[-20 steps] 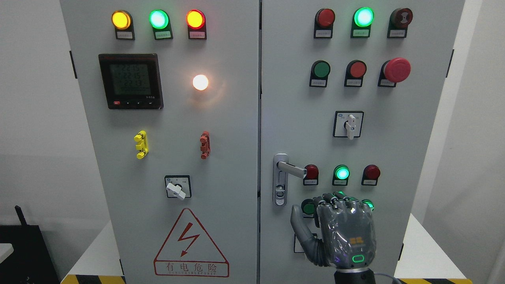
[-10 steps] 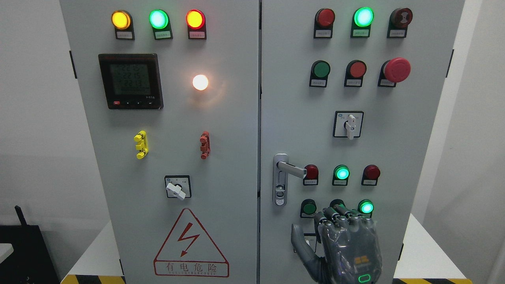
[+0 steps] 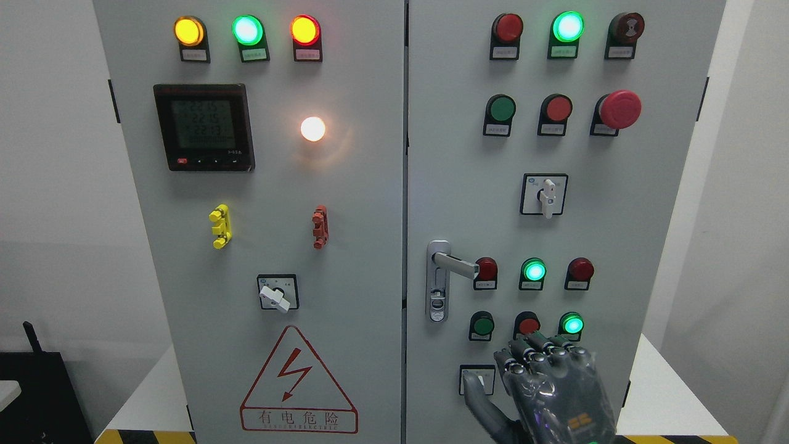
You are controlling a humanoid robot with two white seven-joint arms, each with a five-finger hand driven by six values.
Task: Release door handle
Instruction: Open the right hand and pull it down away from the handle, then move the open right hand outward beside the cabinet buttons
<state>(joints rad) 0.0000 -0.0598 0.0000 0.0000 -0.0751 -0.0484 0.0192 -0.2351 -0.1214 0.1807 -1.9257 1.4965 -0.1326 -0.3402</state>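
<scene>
The silver door handle (image 3: 456, 264) sits on the left edge of the cabinet's right door (image 3: 653, 209), its lever pointing right over a lock plate (image 3: 437, 302). My right hand (image 3: 537, 377) comes up from the bottom edge, well below and to the right of the handle and apart from it. Its fingers are loosely bent toward the panel, the thumb sticks out to the left, and it holds nothing. The left arm is out of view.
Just above the hand is a row of green, red and lit green buttons (image 3: 527, 325). A small white switch plate (image 3: 477, 379) is by the thumb. The left door (image 3: 363, 246) carries a meter, lamps, a rotary switch and a warning triangle. White table corners flank the cabinet.
My right hand has dropped steadily down and slightly right, away from the handle, uncovering the lower row of buttons. The handle has not moved.
</scene>
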